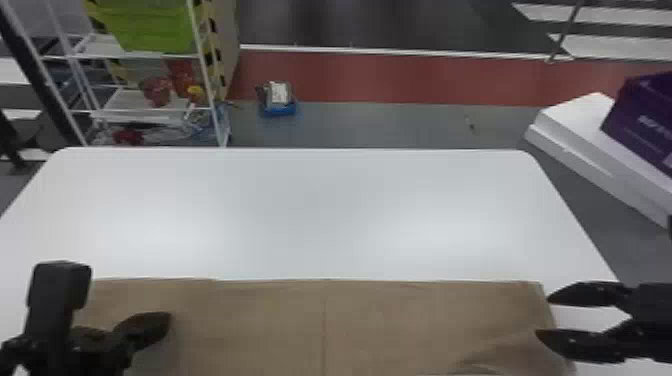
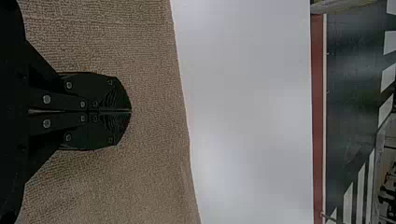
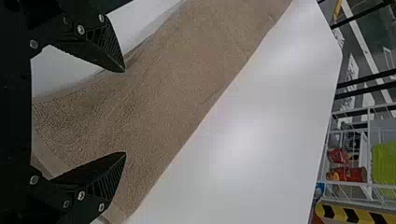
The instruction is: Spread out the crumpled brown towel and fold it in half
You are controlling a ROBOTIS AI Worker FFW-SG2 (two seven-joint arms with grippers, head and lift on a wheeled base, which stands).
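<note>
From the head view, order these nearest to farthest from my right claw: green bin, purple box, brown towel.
1. Brown towel, at the right claw
2. Purple box, right of the table
3. Green bin, far left

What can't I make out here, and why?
Towel beneath the left pincer, left wrist view: covered by its fingers.
Table's near edge, head view: cut off by the bottom edge.
Purple box's right side, head view: cut by that edge.
Red item low on the white rack, head view: too small.
</note>
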